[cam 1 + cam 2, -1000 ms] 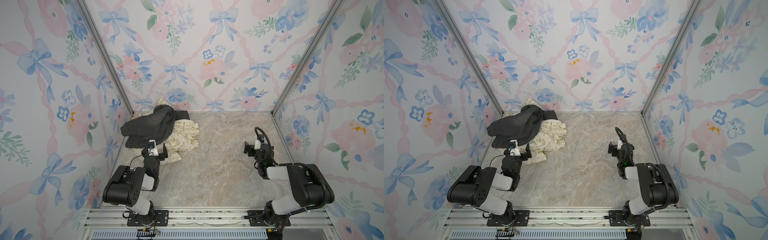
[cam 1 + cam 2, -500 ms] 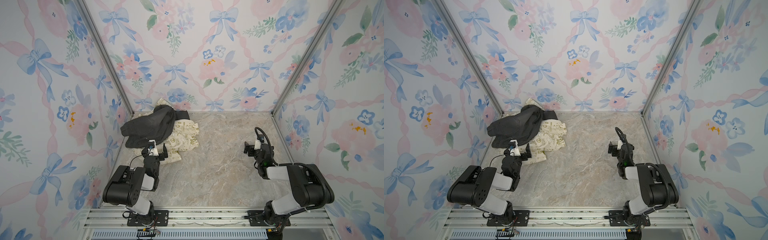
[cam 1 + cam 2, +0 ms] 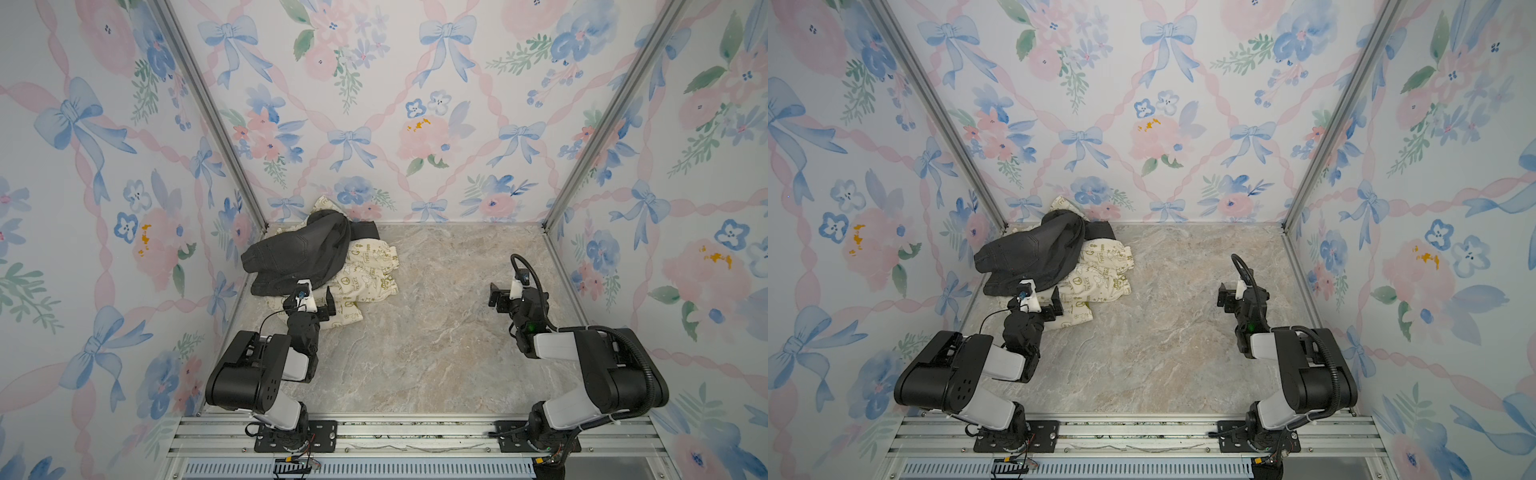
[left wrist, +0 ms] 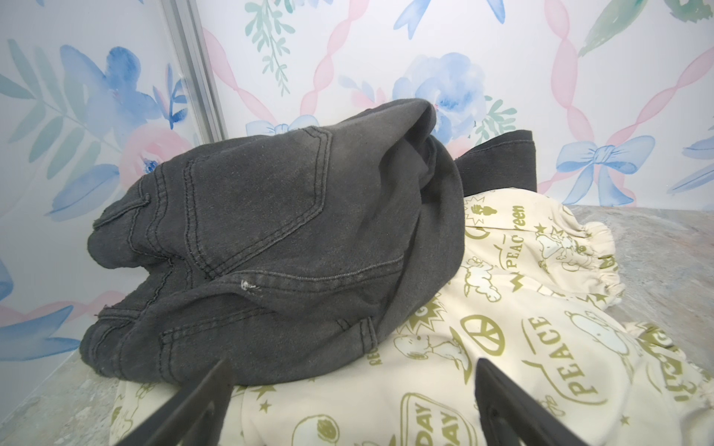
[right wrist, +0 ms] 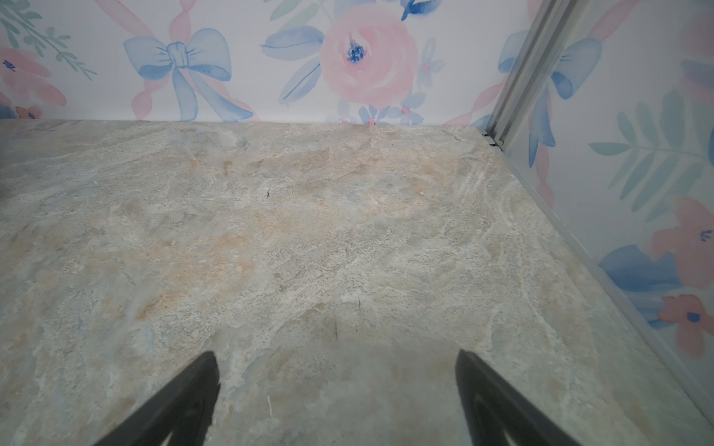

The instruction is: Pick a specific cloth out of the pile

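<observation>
We see the left gripper [image 4: 349, 372] spread wide and empty at the near edge of the pile [image 3: 316, 266], its jaws poised over the cream printed cloth [image 4: 502, 347] just beside the dark grey garment [image 4: 270, 216]; the right gripper [image 5: 337, 359], equally wide and empty, hangs over bare table [image 5: 309, 231] well apart from the heap. The lavender cloth shows in no view, so we judge it buried under the other fabrics. To do this step well, we would pinch only the top layer, likely the grey garment, draw it aside onto the table, and look again before closing on anything.
</observation>
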### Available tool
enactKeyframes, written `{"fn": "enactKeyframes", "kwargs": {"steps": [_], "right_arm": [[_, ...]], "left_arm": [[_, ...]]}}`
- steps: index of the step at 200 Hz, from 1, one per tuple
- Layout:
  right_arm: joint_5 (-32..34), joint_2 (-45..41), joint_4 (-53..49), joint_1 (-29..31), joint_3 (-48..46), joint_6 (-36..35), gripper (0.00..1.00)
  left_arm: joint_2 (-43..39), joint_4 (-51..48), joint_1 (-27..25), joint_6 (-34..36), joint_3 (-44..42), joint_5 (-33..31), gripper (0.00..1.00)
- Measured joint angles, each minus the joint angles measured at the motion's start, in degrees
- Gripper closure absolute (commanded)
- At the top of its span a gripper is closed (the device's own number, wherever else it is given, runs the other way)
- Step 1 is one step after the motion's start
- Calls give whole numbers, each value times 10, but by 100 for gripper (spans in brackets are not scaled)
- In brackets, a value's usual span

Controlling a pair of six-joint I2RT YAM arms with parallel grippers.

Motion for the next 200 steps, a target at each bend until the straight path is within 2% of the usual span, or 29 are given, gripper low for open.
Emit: {"fn": "enactKeyframes", "kwargs": {"steps": [58, 88, 127, 163, 200], "right_arm": [[17, -4, -16, 7, 1, -2, 3], [38, -45, -147, 23, 61, -11, 3], [58, -99, -246, 56, 144, -26, 3], [72, -121, -380, 93, 243, -23, 3], [75, -123, -512, 123, 370, -13, 3]], "left_arm": [[0, -1, 0, 0, 0, -1, 2], [-17, -47, -4, -1, 17, -38, 2], [-99, -129, -15, -5, 51, -95, 2], [-176, -276, -17, -78, 110, -165, 2], [-215, -454, -17, -143, 200, -180, 2]]}}
